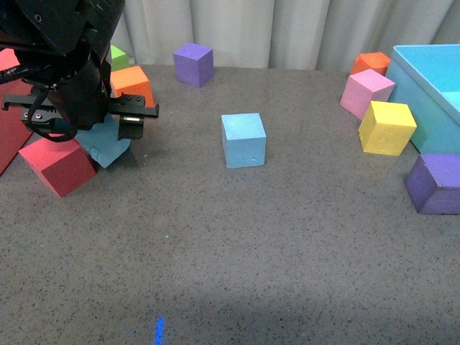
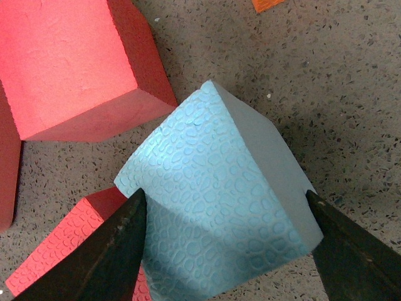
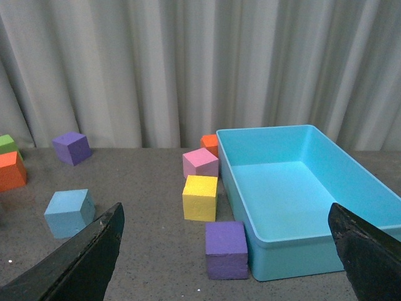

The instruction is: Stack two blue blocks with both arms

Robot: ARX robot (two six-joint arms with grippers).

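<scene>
My left gripper at the far left is closing on one blue block, which sits tilted between the jaws just above the table, beside a red cube. In the left wrist view the textured blue block fills the gap between both black fingers. The second blue block, with a small dent on its front face, stands alone mid-table; it also shows in the right wrist view. My right gripper is open and empty, above the table; it is out of the front view.
A turquoise bin stands at the right, with orange, pink, yellow and purple cubes beside it. Orange, green and purple cubes sit at the back left. A curtain closes the back.
</scene>
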